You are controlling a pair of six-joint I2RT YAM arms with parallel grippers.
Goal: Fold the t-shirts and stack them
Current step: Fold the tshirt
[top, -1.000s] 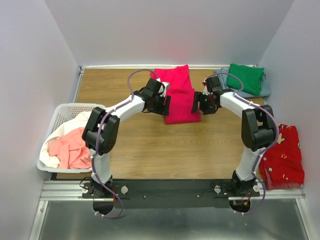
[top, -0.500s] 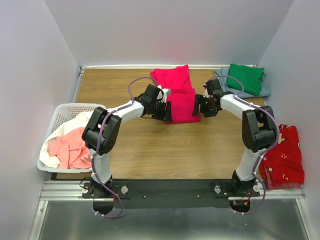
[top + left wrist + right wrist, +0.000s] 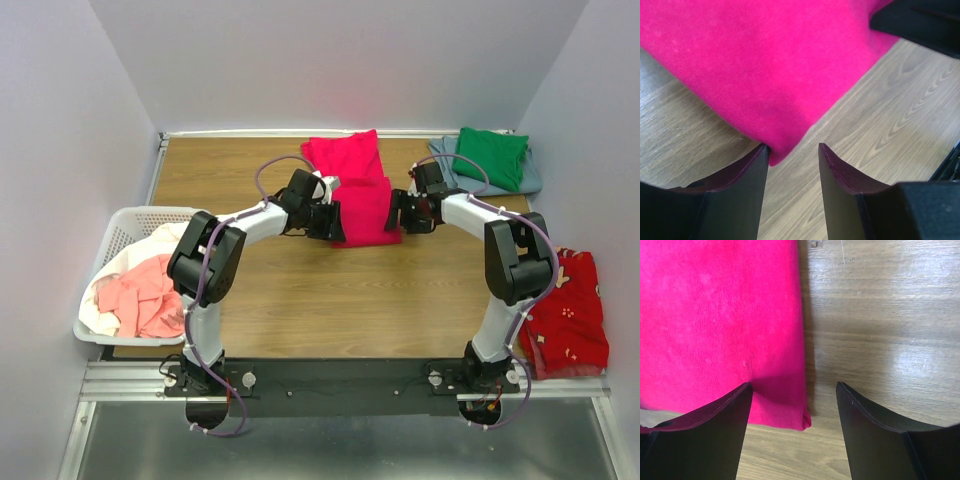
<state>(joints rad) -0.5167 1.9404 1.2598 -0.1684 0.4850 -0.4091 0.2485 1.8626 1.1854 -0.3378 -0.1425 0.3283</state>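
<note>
1. The crimson-pink t-shirt (image 3: 352, 185) lies flat at the far middle of the bench (image 3: 300, 290), folded narrow, its near part doubled over.
2. The green t-shirt (image 3: 490, 157) sits folded on the grey-blue t-shirt (image 3: 532, 179) in the far right corner.
3. The salmon-pink t-shirt (image 3: 140, 295) and the white t-shirt (image 3: 135, 255) lie crumpled together in the basket (image 3: 120, 215) at the left.

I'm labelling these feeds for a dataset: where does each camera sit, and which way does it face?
Top external: fixed high behind the robot, looking down and forward over the table; both arms show, left claw and right claw flanking the pink shirt.
Left wrist: on the left arm, looking down past its fingers at the shirt's corner.
Right wrist: on the right arm, looking down between its fingers at the shirt's side edge.
Shared: all three see the pink shirt.
</note>
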